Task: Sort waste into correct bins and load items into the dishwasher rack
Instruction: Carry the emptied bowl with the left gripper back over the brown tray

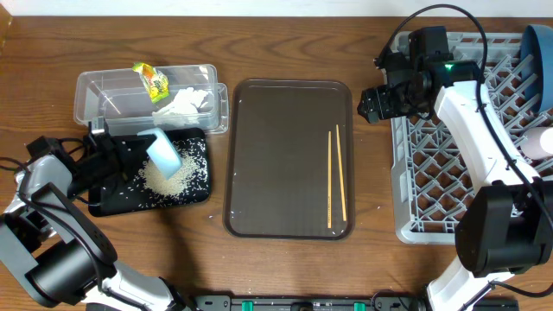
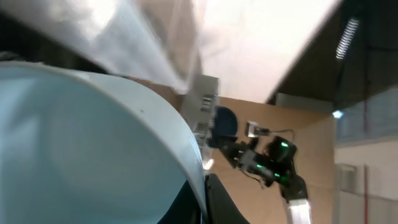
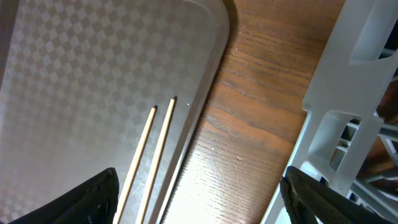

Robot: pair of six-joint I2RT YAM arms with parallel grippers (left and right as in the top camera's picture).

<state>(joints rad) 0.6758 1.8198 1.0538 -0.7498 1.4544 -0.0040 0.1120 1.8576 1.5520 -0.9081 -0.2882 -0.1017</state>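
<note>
My left gripper (image 1: pixel 130 155) is shut on the rim of the light-blue bowl (image 1: pixel 163 151), held tipped on its side over the shallow black tray (image 1: pixel 195 192). White rice (image 1: pixel 173 175) lies piled and scattered in that tray. The bowl fills the lower left of the left wrist view (image 2: pixel 81 149). The clear tub (image 1: pixel 95 91) behind holds the snack wrapper (image 1: pixel 152 80) and the white tissue (image 1: pixel 183 104). The wooden chopsticks (image 1: pixel 337 177) lie on the brown serving tray (image 1: pixel 268 155), also in the right wrist view (image 3: pixel 152 155). My right gripper (image 1: pixel 373 104) is open and empty, above the table between serving tray and grey rack (image 1: pixel 415 173).
The blue plate (image 1: pixel 537 52) stands in the rack's far right corner, and a pale cup (image 1: pixel 543 142) lies at its right edge. A strip of bare wooden table (image 3: pixel 249 124) separates the serving tray from the rack (image 3: pixel 348 93).
</note>
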